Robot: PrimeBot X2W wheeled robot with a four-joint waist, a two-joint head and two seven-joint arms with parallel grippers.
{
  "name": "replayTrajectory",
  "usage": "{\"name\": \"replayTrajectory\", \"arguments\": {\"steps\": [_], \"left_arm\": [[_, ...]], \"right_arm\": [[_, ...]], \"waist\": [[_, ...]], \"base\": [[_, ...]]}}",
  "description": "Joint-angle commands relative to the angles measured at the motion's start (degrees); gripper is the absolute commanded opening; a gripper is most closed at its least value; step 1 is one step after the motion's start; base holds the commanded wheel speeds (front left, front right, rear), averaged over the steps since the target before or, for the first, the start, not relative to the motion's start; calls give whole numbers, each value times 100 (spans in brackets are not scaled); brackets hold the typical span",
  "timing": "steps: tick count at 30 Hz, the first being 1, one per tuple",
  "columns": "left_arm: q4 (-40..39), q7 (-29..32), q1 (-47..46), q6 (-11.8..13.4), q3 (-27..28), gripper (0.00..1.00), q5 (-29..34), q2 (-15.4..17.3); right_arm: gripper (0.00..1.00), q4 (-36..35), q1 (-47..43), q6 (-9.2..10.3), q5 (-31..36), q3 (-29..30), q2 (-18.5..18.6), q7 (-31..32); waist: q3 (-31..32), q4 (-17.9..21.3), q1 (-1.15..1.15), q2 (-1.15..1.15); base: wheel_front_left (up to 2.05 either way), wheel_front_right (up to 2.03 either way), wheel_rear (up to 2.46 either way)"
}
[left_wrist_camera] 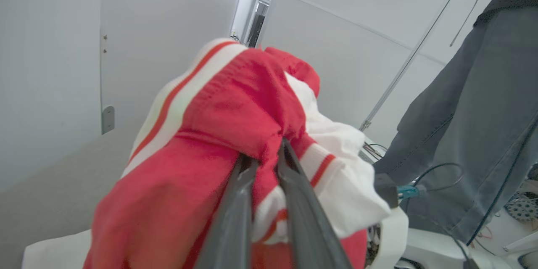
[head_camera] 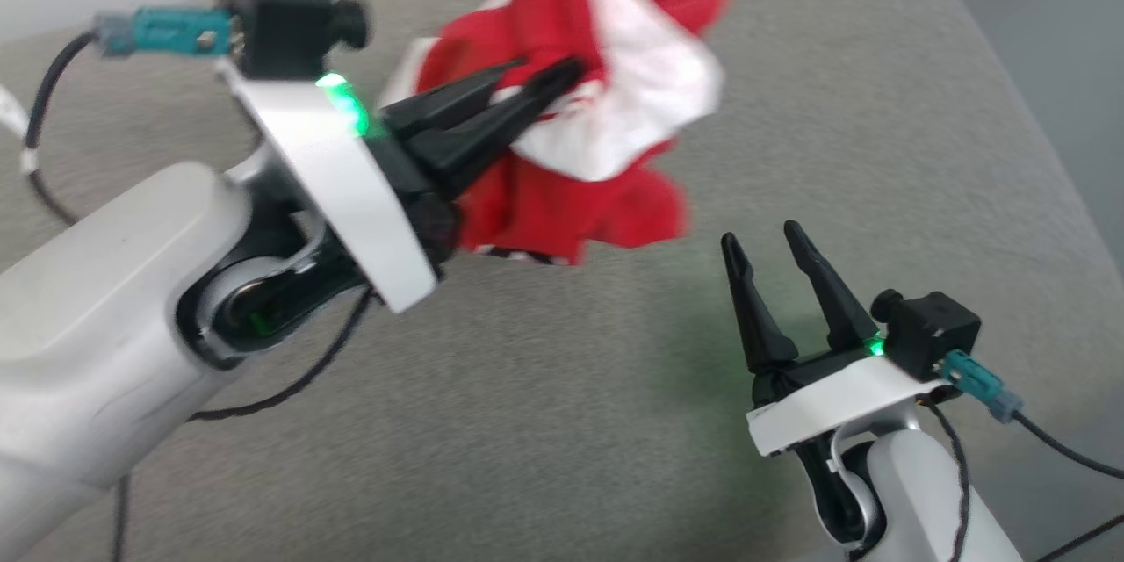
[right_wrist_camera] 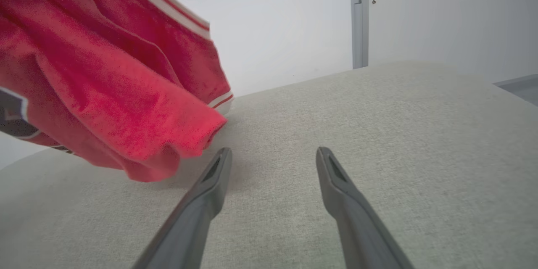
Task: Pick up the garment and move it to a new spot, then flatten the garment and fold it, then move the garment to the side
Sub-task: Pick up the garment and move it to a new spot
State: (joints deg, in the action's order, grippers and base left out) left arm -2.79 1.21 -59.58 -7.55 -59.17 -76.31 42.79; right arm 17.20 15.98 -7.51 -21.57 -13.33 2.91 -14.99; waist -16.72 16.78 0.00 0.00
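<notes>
My left gripper point(head_camera: 549, 68) is clamping its two tapered black fingers together on a bunched fold of the garment point(head_camera: 650, 88). The garment is hanging crumpled over the far middle of the grey woven cushion point(head_camera: 527, 421), soft red knit, white sleeve and ribbed striped trim. My right gripper point(head_camera: 761, 235) is holding its slim pointed fingers apart, empty, nearer the cushion's right edge, beside the drooping red hem.
</notes>
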Motion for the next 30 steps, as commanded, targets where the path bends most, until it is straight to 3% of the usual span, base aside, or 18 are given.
{"name": "replayTrajectory", "arguments": {"steps": [1,4,7,14,17,24,27,28,30], "left_arm": [[-156,41,-239,12,1,0,-171,-142],[-314,86,-416,12,77,0,-544,-247],[-225,186,-436,12,66,0,-755,-76],[970,395,-48,12,-371,0,-443,753],[1377,388,41,12,-542,0,-276,944],[2310,597,-48,12,-1278,0,1035,1361],[2766,783,-109,15,-1380,0,1799,1499],[3170,953,-150,19,-1415,0,2376,1607],[3407,1083,-81,19,-1453,0,2605,1584]], "right_arm": [[100,-89,-79,3,-107,22,0,-27],[100,-167,-167,3,-251,76,-3,-27],[100,-222,-252,3,-368,118,-3,-28],[100,-306,-428,4,-598,27,0,-27],[100,-320,-474,4,-634,23,0,-27],[100,-340,-518,4,-659,60,0,-27],[100,-360,-445,4,-667,42,-1,-27],[100,-392,-413,3,-683,40,0,-27],[100,-424,-410,3,-685,46,-1,-27]], "waist": [[-231,430,0,0],[-308,681,0,0],[-354,883,0,0],[-399,1160,0,0],[-399,1189,0,0],[-451,1146,0,0],[-495,1149,0,0],[-530,1163,0,0],[-553,1171,0,0]], "base": [[0,0,0],[0,0,0],[0,0,0],[0,0,0],[0,0,0],[0,0,0],[0,0,0],[0,0,0],[0,0,0]]}}
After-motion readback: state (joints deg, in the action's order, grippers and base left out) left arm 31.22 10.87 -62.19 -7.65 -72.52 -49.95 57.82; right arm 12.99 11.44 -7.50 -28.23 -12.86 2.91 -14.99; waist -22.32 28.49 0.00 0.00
